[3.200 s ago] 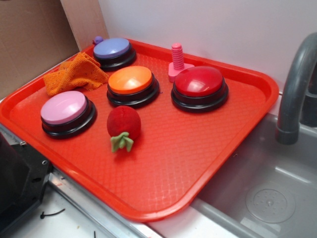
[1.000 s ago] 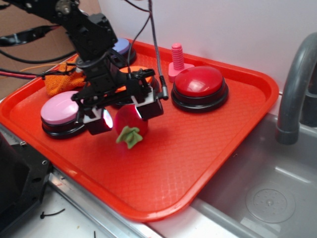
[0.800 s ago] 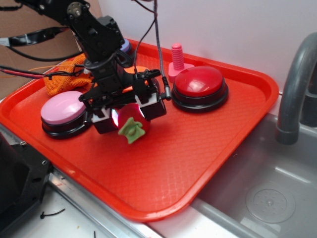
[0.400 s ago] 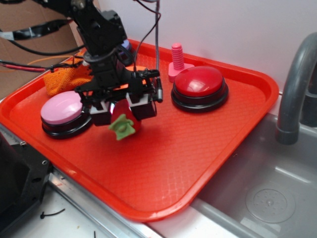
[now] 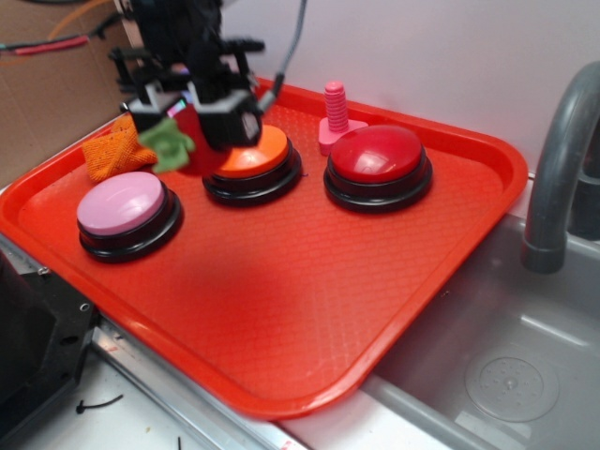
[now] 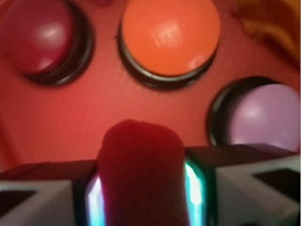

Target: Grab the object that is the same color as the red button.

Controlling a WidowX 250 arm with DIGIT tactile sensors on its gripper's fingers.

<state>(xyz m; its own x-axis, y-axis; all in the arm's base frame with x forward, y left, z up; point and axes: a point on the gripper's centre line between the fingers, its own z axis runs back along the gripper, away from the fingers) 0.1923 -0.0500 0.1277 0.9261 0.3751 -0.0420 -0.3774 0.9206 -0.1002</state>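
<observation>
The small fuzzy red plush object (image 5: 194,142) with its green leaf tuft hangs in the air above the tray, squeezed between the fingers of my gripper (image 5: 192,114). In the wrist view the object (image 6: 141,174) fills the gap between the two pads, and my gripper (image 6: 142,197) is shut on it. The red button (image 5: 378,161) sits on the tray at the right, apart from the gripper. From the wrist, the red button (image 6: 40,37) is at the upper left, below me.
On the red tray (image 5: 309,309) stand an orange button (image 5: 253,161), a pink button (image 5: 127,208), a pink bolt (image 5: 335,117) and an orange cloth (image 5: 112,150). A grey sink (image 5: 506,366) and faucet (image 5: 558,178) lie to the right.
My gripper came down over the object, shut on it and has lifted it up and to the left, off the tray.
</observation>
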